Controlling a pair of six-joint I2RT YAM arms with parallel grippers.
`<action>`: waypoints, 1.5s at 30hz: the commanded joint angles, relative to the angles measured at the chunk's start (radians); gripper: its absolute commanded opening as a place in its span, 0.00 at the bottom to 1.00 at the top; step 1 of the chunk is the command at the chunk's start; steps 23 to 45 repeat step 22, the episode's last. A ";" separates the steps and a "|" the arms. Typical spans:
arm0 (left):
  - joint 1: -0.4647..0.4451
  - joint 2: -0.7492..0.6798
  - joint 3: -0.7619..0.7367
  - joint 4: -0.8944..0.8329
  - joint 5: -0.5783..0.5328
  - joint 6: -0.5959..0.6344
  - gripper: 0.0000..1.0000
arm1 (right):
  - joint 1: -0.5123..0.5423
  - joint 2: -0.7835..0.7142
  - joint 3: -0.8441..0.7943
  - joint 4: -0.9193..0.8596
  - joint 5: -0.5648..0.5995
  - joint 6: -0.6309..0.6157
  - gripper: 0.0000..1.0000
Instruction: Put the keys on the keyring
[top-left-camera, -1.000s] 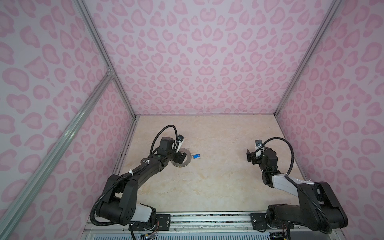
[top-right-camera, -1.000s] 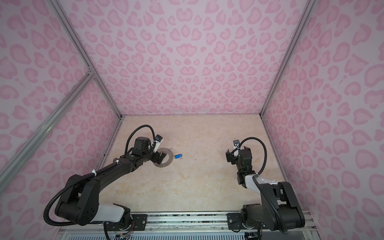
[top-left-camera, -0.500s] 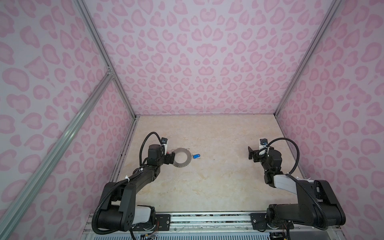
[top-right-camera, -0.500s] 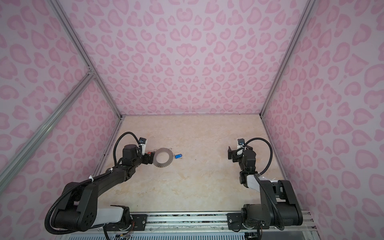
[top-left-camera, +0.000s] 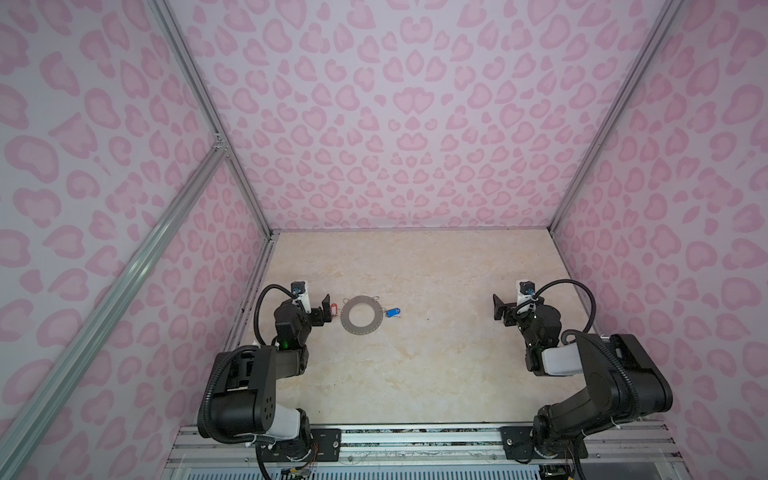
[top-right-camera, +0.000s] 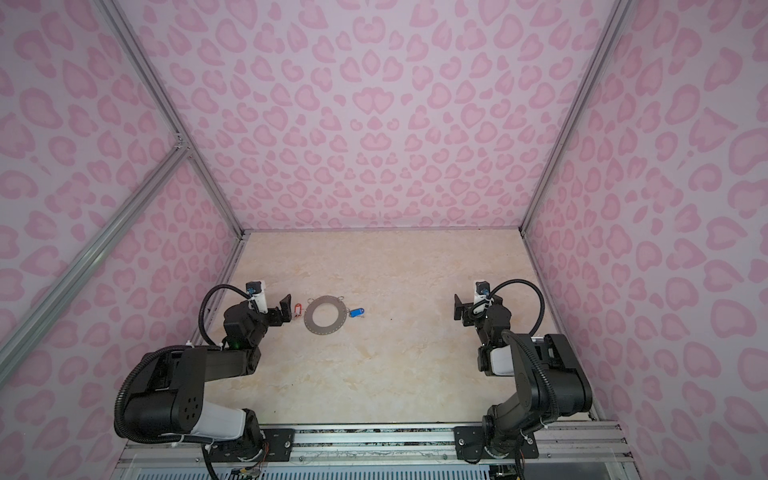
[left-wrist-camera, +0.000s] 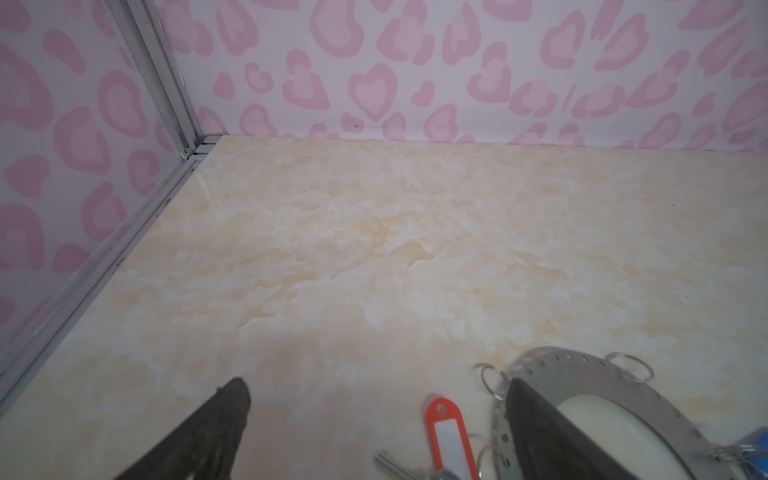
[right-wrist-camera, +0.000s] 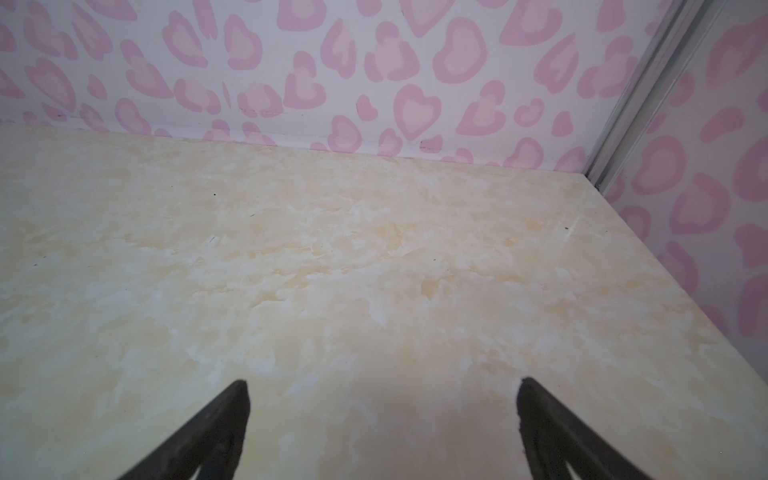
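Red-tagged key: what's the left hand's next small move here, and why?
Probably lower the left hand and close on the red-tagged key. The hand is open and empty, and the tag lies flat on the table just ahead of it, beside the keyring rim. I cannot tell whether the key is linked to a wire loop; the frame edge cuts that end off.

Looks like a robot lab cell: printed wall panels (top-left-camera: 395, 124) in aluminium framing (top-left-camera: 219, 143), marble-look counter (top-left-camera: 415, 374), arms (top-left-camera: 615, 374) on a rail (top-left-camera: 415, 434).
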 joint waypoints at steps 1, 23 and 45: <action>-0.009 0.006 0.012 0.053 -0.016 -0.012 0.97 | -0.001 -0.001 -0.001 0.028 -0.004 -0.002 1.00; -0.032 0.002 0.016 0.039 -0.087 -0.009 0.97 | 0.002 0.002 -0.007 0.048 0.012 0.000 1.00; -0.032 0.002 0.016 0.039 -0.087 -0.009 0.97 | 0.002 0.002 -0.007 0.048 0.012 0.000 1.00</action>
